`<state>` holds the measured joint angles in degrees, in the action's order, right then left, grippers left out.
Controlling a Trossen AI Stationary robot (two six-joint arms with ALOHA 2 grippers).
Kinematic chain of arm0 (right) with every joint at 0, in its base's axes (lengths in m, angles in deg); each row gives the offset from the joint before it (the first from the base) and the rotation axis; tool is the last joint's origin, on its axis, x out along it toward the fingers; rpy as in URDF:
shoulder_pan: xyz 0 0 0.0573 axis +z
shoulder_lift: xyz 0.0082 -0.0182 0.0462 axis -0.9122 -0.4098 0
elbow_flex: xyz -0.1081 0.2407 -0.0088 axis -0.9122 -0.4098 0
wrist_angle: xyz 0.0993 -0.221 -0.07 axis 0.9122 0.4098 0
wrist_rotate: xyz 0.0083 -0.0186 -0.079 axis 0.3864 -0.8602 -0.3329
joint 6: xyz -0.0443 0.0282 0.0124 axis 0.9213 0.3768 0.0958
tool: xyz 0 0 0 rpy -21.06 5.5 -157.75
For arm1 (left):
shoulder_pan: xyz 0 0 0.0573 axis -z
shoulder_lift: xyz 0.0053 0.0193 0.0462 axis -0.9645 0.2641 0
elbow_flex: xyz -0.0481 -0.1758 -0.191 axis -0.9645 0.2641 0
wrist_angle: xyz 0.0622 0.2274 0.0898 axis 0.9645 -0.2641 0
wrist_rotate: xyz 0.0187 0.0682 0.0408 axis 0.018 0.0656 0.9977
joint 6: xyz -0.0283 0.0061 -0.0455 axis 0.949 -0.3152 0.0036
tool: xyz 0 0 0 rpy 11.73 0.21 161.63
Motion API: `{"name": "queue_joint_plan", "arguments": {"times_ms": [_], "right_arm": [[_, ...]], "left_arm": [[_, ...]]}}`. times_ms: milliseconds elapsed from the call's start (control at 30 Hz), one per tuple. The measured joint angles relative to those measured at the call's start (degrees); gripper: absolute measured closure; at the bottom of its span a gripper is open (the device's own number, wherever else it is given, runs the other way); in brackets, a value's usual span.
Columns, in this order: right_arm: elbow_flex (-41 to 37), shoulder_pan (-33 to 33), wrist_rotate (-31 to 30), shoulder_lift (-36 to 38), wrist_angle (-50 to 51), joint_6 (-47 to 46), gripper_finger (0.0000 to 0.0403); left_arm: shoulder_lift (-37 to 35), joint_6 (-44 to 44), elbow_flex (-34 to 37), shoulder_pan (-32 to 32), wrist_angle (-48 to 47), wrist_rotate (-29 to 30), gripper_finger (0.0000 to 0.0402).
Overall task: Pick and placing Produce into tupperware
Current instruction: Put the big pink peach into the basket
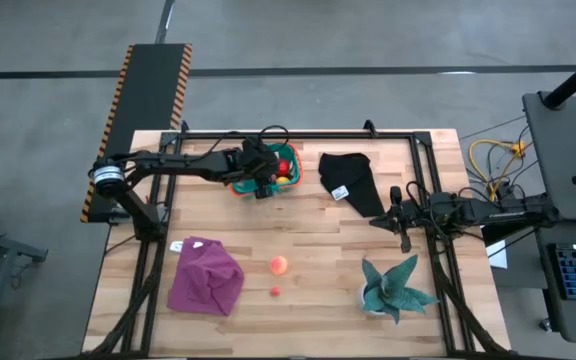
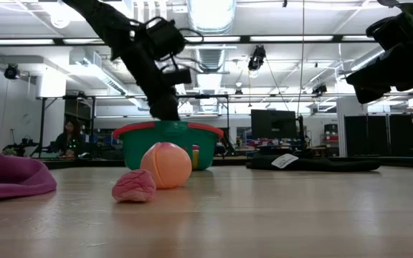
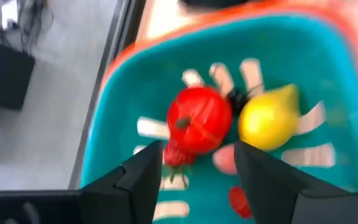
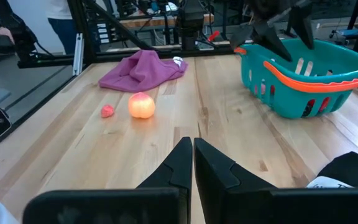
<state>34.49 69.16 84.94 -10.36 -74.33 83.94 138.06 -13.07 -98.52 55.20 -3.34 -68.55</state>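
Left gripper point(image 3: 194, 165) open over our basket point(image 1: 240, 184), drop done, tomato point(image 3: 199, 119) and lemon point(image 3: 268, 118) inside | right gripper point(image 4: 193, 152) shut, waiting | next we fetch peach point(image 1: 279, 264).

Teal tupperware point(image 4: 309, 78), orange rim; purple cloth point(image 1: 205, 277).

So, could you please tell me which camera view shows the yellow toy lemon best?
The left wrist view: the yellow toy lemon looks biggest there, inside the teal plastic basket. High view shows a yellow speck; low view a sliver; right wrist view hides it.
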Motion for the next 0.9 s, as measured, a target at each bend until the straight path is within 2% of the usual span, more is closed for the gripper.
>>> {"name": "queue_joint_plan", "arguments": {"times_ms": [333, 433, 700, 767, 900], "right_arm": [[-0.02, 0.02, 0.0, 0.02, 0.0, 0.02, 0.0394], [-0.04, 0.02, 0.0, 0.04, 0.02, 0.0, 0.0394], [-0.04, 0.0, 0.0, 0.02, 0.0, 0.0, 0.0394], [-0.04, 0.02, 0.0, 0.04, 0.0, 0.0, 0.0394], [-0.04, 0.02, 0.0, 0.02, 0.0, 0.0, 0.0394]], "left_arm": [[-6.36, -1.74, -2.04, 9.25, 0.98, -5.13, 0.0176], [-7.79, 2.46, -2.04, 13.12, 3.53, -5.5, 0.0164], [-8.5, 3.07, -2.59, 21.45, 7.36, -3.44, 0.0087], [-8.5, 7.73, -3.34, 22.46, 7.39, -2.86, 0.0074], [-8.87, 25.87, -4.96, 22.87, 5.18, -3.28, 0.0067]]}}
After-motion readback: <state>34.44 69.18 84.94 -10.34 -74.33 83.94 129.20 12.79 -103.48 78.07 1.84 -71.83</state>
